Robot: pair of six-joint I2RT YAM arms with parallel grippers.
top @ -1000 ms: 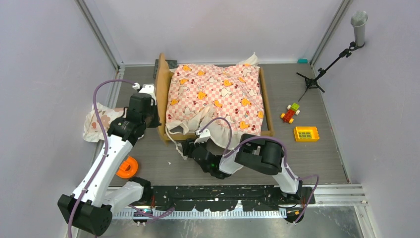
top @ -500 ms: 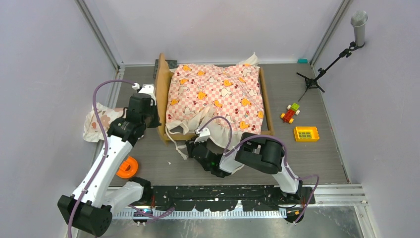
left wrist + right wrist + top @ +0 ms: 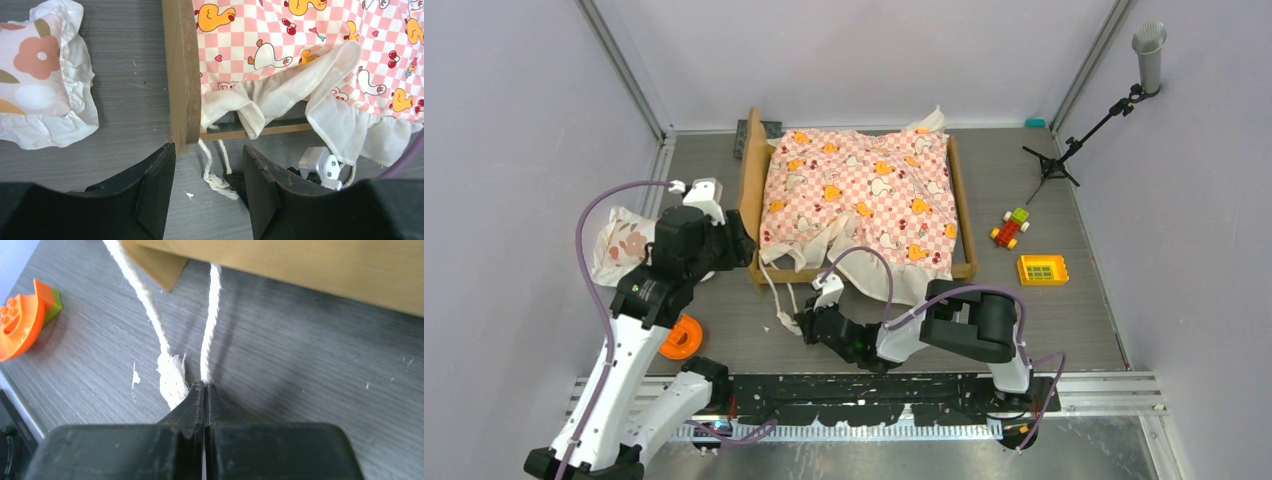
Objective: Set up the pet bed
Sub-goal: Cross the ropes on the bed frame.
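Grey tabletop [image 3: 1064,330] holds the pet bed [image 3: 751,190] far-centre, stiff, probably light wood best taken by its headboard [image 3: 180,75], beside which the left gripper [image 3: 207,156] gapes while the right gripper [image 3: 205,385] pinches a white cord [image 3: 212,305].

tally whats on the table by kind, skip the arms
pet bed: 1
bedding: 2, checkered sheet, floral pillow
toys: 3, orange piece, red-green car, yellow brick
mic stand: 1
unidentified bits: 2, teal bit, dark plate
total: 9
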